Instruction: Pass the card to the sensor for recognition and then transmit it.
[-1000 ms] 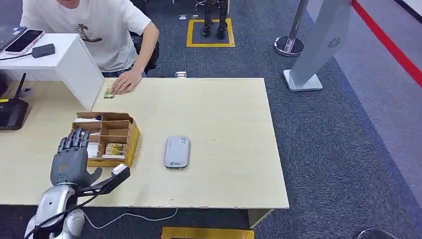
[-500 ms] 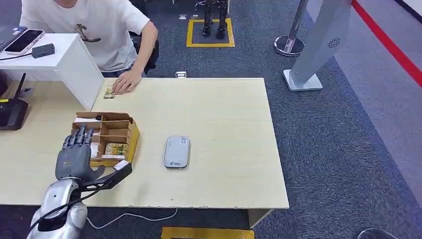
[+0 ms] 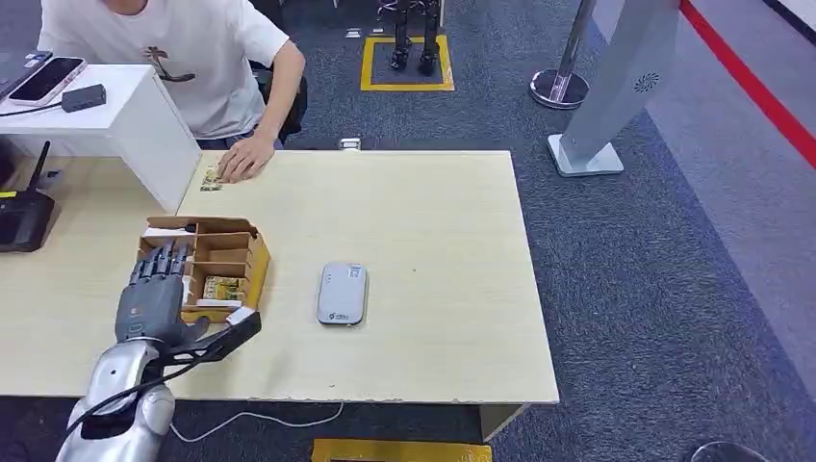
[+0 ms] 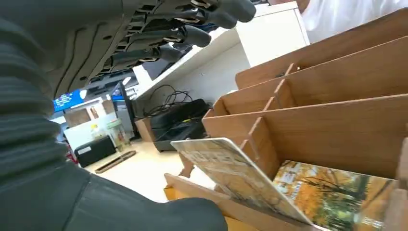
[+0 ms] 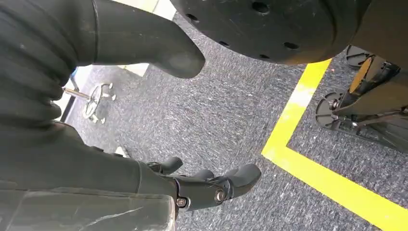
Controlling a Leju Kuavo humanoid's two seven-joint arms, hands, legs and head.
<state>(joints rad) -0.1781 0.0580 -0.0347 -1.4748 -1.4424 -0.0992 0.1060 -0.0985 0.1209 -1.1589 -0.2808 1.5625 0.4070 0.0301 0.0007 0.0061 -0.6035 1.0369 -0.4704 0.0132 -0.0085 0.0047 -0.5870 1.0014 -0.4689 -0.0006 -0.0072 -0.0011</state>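
Cardboard, brown and divided into compartments, forms the box on the left part of the pale wooden table. A card with a picture of orange autumn trees lies in the front compartment, and a second, paler card leans tilted over its edge; the print on it is too blurred to read. The left hand hovers over the box with fingers spread, holding nothing. The grey sensor lies beside the box, apart from it. The right hand hangs above the carpet, open and holding nothing. A person's hand rests at the far table edge.
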